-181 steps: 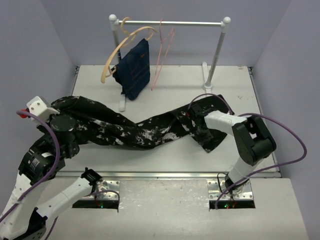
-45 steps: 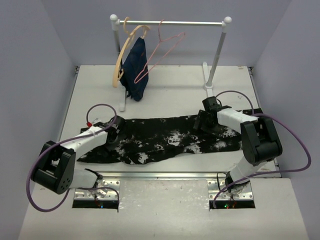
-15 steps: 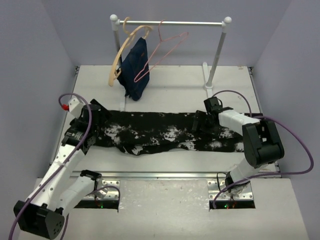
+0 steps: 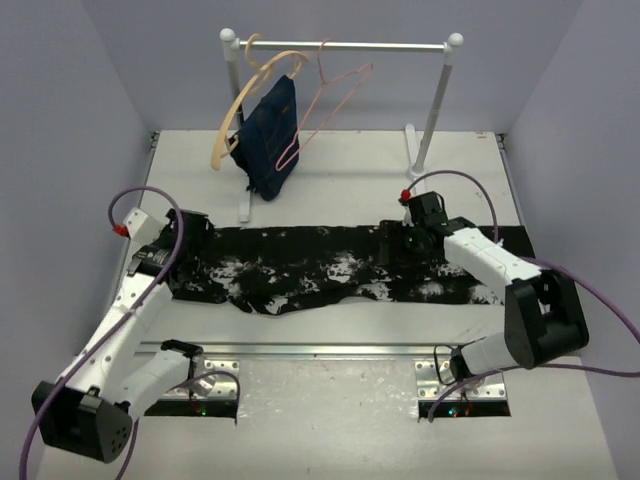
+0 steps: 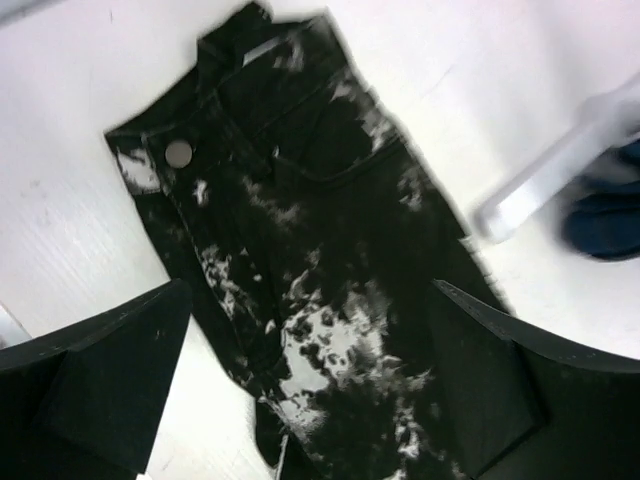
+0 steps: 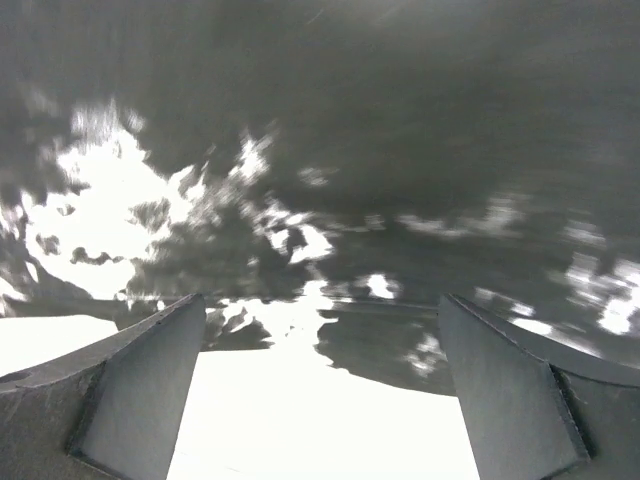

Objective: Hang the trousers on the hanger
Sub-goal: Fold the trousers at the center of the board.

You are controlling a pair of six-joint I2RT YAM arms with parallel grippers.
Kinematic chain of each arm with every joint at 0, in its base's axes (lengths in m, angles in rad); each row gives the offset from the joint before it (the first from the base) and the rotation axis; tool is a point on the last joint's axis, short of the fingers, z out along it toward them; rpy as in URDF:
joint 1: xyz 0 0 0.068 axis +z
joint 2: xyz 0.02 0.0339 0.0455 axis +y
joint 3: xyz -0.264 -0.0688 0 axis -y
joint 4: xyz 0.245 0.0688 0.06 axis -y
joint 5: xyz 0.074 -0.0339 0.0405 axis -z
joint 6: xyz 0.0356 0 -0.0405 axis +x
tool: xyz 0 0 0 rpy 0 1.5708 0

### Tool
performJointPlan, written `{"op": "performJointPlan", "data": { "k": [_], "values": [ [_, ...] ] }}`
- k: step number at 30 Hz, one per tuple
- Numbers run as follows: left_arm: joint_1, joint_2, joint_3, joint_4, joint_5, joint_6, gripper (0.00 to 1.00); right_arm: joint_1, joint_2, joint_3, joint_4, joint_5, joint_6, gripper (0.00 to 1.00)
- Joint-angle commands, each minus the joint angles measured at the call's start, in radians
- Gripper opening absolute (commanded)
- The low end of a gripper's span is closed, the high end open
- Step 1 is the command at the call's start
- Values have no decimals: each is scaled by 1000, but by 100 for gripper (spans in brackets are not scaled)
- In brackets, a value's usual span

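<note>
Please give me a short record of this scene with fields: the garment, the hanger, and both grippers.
trousers: black fabric trousers with white speckles, spread flat across the white table
hanger: thin pink wire hanger, hanging empty on the white rail
left gripper: open, over the waistband end, holding nothing
right gripper: open, over the leg part, holding nothing

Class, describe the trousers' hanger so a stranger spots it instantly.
Find the white rail at the back. Of two hangers there, it is the thin pink wire hanger, bare, right of the thick wooden hanger holding a navy garment.
</note>
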Motion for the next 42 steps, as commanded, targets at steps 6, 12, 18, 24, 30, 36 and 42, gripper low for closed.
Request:
{"op": "performJointPlan", "data": {
  "k": [6,12,18,24,30,36,42],
  "values": [
    [38,358,-3,90,290,-39,100,80,254,70,-65,21,-70,75],
    [39,354,-113,104,199,-62,100,122,110,9,-31,6,-79,78],
    [66,381,-137,125,67,-107,100,124,34,-104,28,110,119,89],
    [154,511,-78,122,1,-94,100,-97,-29,-102,4,107,113,93],
    [177,448,-44,60,-33,-144,100,-307,-110,-146,-1,28,180,93],
    [175,153,-38,123,87,18,100,-482,-71,-172,48,-112,181,89],
    [173,-78,-52,202,283,260,100,-487,32,-148,97,-109,235,82]
  ]
}}
